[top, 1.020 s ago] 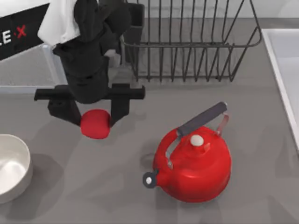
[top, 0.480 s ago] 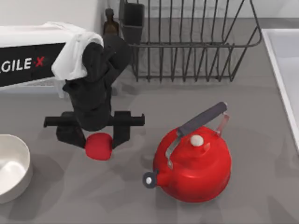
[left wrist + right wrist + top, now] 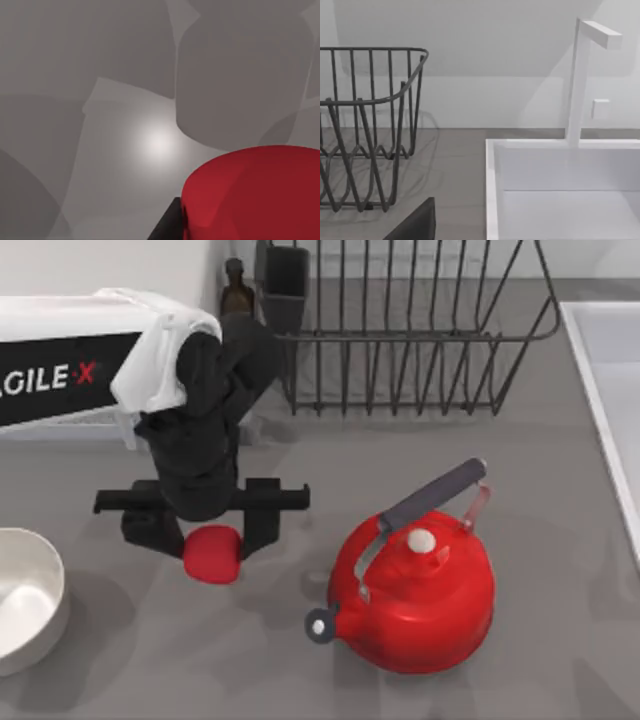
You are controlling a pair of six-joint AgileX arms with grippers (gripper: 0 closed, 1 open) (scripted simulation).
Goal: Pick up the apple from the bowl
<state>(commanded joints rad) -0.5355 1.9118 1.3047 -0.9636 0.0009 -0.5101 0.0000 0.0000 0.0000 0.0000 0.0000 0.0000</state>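
Observation:
My left gripper (image 3: 208, 540) is shut on the apple (image 3: 211, 554), a small matte red ball held between the two black fingers (image 3: 262, 523) above the grey table. In the left wrist view the apple (image 3: 255, 195) looms close, with a dark finger (image 3: 167, 227) at its side. The white bowl (image 3: 38, 612) sits at the table's left front edge, apart from the apple and to its left. A dark part of my right gripper (image 3: 415, 225) shows in the right wrist view, parked near the sink.
A glossy red kettle (image 3: 415, 590) with a dark handle stands right of the apple. A black wire dish rack (image 3: 400, 330) lines the back. A white sink (image 3: 610, 390) with a faucet (image 3: 580, 75) borders the right side.
The left gripper carried the apple toward the table's front and slightly right during the first half second, then held nearly still. Bowl and kettle have not moved.

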